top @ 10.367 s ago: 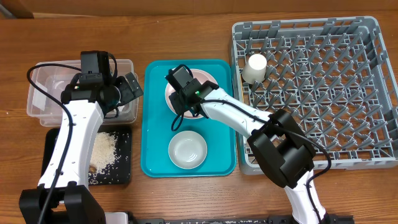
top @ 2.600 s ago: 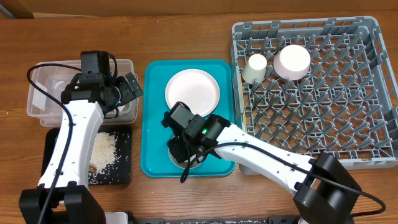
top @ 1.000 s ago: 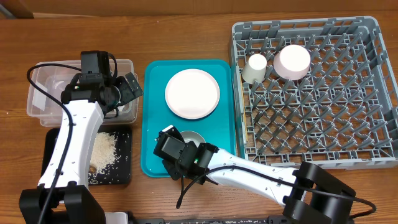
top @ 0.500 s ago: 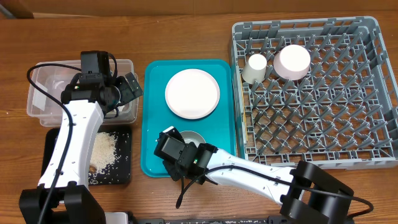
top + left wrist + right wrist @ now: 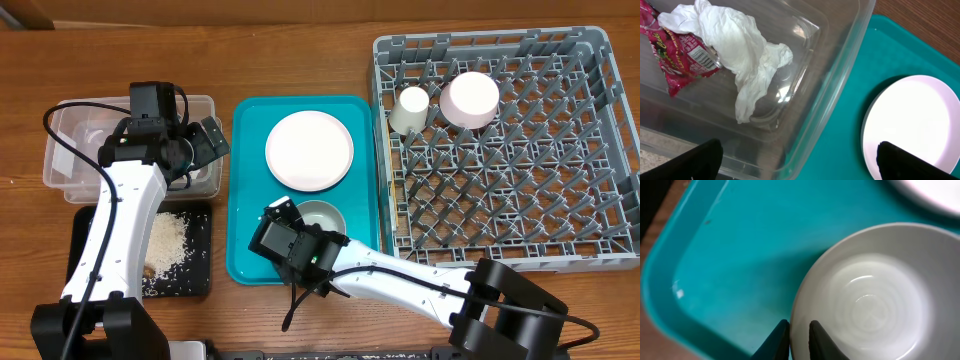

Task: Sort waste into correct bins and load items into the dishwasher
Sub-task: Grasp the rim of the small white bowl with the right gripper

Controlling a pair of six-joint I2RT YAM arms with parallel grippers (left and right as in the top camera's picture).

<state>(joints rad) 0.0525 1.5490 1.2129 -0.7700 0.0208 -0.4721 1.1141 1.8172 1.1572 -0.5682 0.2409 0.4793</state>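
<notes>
- While your right hand (image 5: 796, 339) is pinching narrow across the near rim of the white bowl (image 5: 865, 300), one finger inside and one outside, the bowl is sitting upright at the front of the teal tray (image 5: 715, 255), just below the white plate (image 5: 309, 150).
- You are dealing with a stiff, smooth, glossy bowl that is looking light but slippery. I am judging that a shallow rim pinch is risking a swing or a slide, so you are wanting a deep, firm bite on the wall and a slow lift.
- Whether it is ceramic or plastic I cannot tell, so you are doing well to treat it as breakable.
- Your left hand (image 5: 800, 161) is hanging wide open and empty over the edge of the clear tub (image 5: 840, 75), where the white napkin (image 5: 740, 45) and the red wrapper (image 5: 682, 55) are lying touching each other.
- You are aiming, as I am reading the task, for the grey dish rack (image 5: 600, 150), where the small cup (image 5: 410, 108) and the pale pinkish bowl (image 5: 470, 98) are sitting among the pegs at the far side.
- The wrapper is showing a barcode and some yellow lettering, too crumpled to read. The bowl and plate are showing no marks or writing.
</notes>
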